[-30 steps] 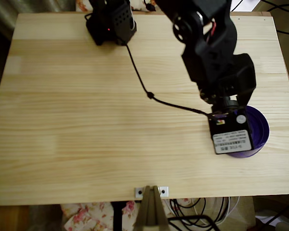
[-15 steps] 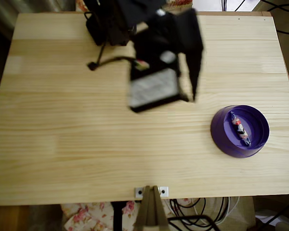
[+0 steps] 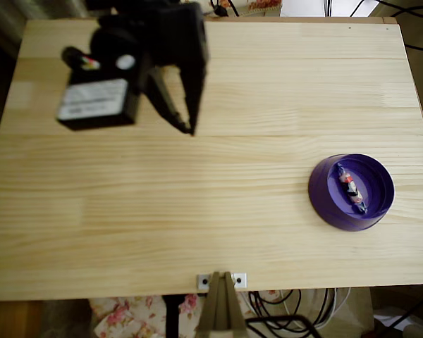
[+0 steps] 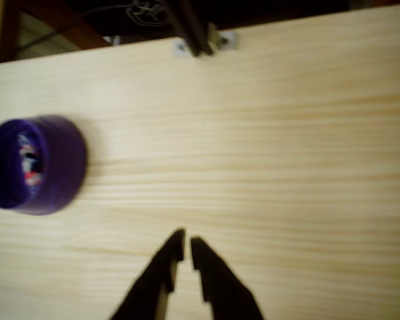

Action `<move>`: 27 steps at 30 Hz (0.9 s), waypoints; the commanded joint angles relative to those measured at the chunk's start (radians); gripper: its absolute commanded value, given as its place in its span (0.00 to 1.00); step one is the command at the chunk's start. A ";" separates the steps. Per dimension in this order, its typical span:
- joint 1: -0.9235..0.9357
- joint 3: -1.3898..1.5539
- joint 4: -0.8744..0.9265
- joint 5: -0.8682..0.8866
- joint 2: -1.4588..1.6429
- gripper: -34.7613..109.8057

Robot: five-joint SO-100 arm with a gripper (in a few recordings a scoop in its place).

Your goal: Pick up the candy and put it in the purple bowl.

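Note:
The candy, white-wrapped with red and dark marks, lies inside the purple bowl at the table's right side in the overhead view. In the wrist view the purple bowl sits at the left with the candy on its bottom. My gripper hangs over the back left part of the table, far from the bowl. Its black fingertips nearly touch in the wrist view, where the gripper is shut with nothing between the fingers.
The light wooden table ends just right of the bowl. A small metal bracket with a stand sits at the front edge, also seen as the bracket in the wrist view. Cables hang below the front edge.
The arm has swung away from above the bowl, across the table to the back left. The candy stays lying in the bowl, and the gripper is empty.

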 commanded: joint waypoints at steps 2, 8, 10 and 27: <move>0.101 0.038 0.038 -0.057 0.137 0.24; 0.229 0.229 -0.015 -0.143 0.276 0.24; 0.245 0.308 -0.051 -0.153 0.328 0.24; 0.264 0.721 -0.104 -0.301 0.687 0.24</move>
